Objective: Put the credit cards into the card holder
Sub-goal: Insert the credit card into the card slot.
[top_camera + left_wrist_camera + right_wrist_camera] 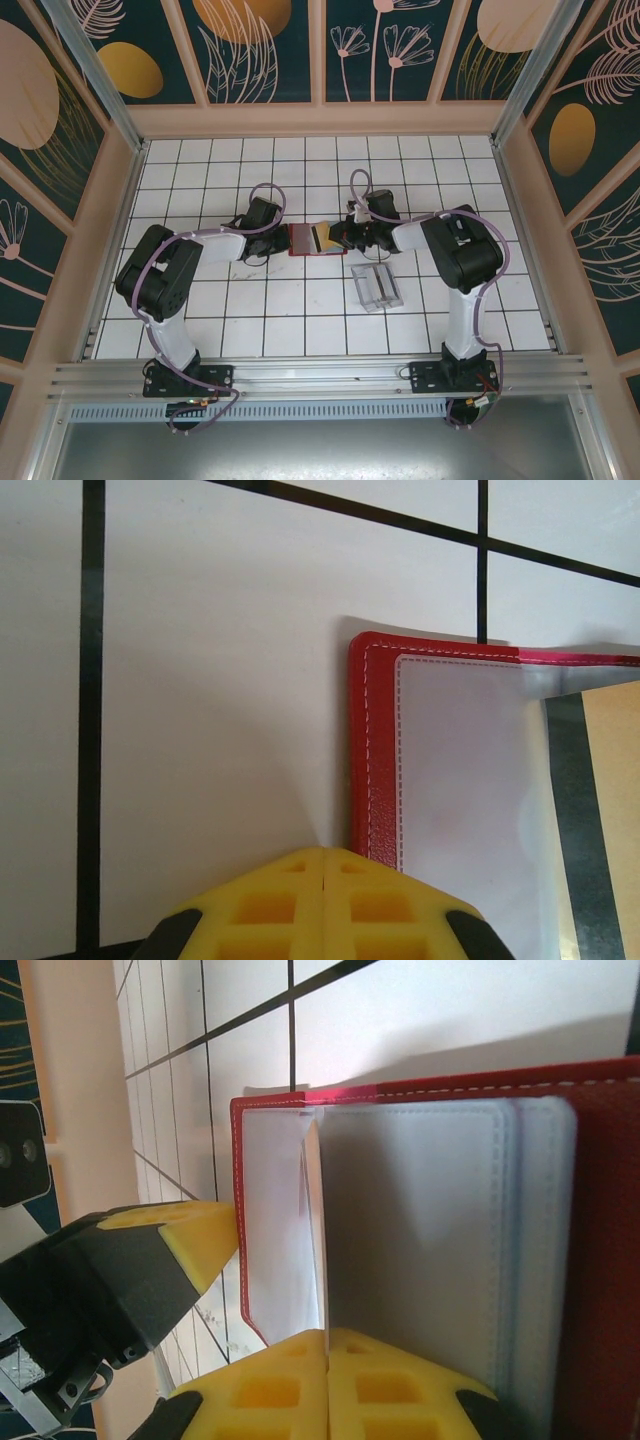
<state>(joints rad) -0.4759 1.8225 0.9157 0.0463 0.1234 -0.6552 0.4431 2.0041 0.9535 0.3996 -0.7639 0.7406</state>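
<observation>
The red card holder [303, 241] lies open on the tiles between my two grippers, its pale grey-blue inside [420, 1230] facing up. My right gripper [327, 1335] is shut on a thin credit card [318, 1220], which stands on edge over the holder's right half. From the left wrist view the same card [612, 780] shows a tan face and a dark stripe. My left gripper [325, 853] is shut with nothing between its pads. Its tip sits against the holder's red stitched edge [372, 750]. In the top view the left gripper [283, 240] and right gripper [335, 238] flank the holder.
A clear acrylic slotted tray [377, 287] stands on the white tiled floor just in front of the right gripper. Wooden-framed walls [120, 180] enclose the floor on three sides. In the right wrist view, the left gripper's yellow finger [195, 1240] is close beside the holder's edge.
</observation>
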